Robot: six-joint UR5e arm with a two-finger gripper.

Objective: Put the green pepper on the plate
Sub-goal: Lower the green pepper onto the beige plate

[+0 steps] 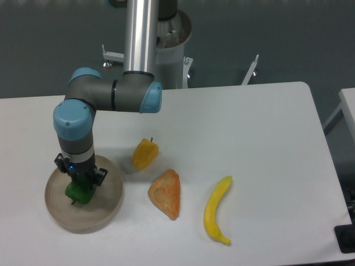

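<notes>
The green pepper (76, 192) is glossy and bright green, with its short dark stem pointing down toward the front. It is over the middle of the round beige plate (108, 208) at the table's front left. My gripper (79, 185) comes straight down onto it and is shut on the pepper, its dark fingers at the pepper's top. Whether the pepper rests on the plate or hangs just above it cannot be told.
A yellow pepper (145, 153) lies right of the plate. An orange wedge of bread (166, 193) sits in front of it, and a banana (217, 209) lies further right. The arm's base column (166, 39) stands at the back.
</notes>
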